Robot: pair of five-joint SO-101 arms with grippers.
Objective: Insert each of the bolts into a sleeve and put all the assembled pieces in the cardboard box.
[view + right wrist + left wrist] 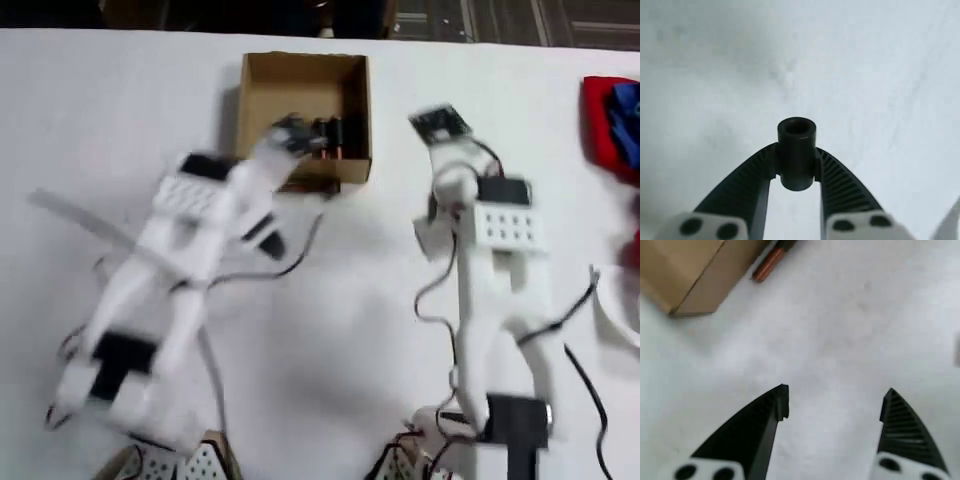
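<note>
From where I'm standing, the right gripper (796,153) is clamping a black sleeve (797,134) between its two ribbed fingers (842,182). It is pinching the sleeve at the sides, so the open bore is facing the wrist camera. The sleeve is hanging above the bare white table (715,65) and touching nothing but the fingers. The right arm (497,270) is standing to the right of the cardboard box (285,85), apart from it. The left gripper (835,402) is gaping wide with nothing between its black fingers (762,422), and it is pointing down at the table near a corner of the box. In the high view the left arm (190,235) is stretching diagonally toward the box, blurred, with its gripper fingers hanging just short of the box's near wall. Inside the box, toward its right side, some dark and reddish-brown assembled pieces (330,135) are lying side by side; I can't make out how many. In the left wrist view a copper-coloured bolt (767,265) is lying on the table just beside the box's outer wall. Its far end is meeting something black, and I can't tell whether that is a sleeve. A red and blue object (612,120) is sitting at the table's right edge, and black cables (440,290) are trailing along the right arm.
</note>
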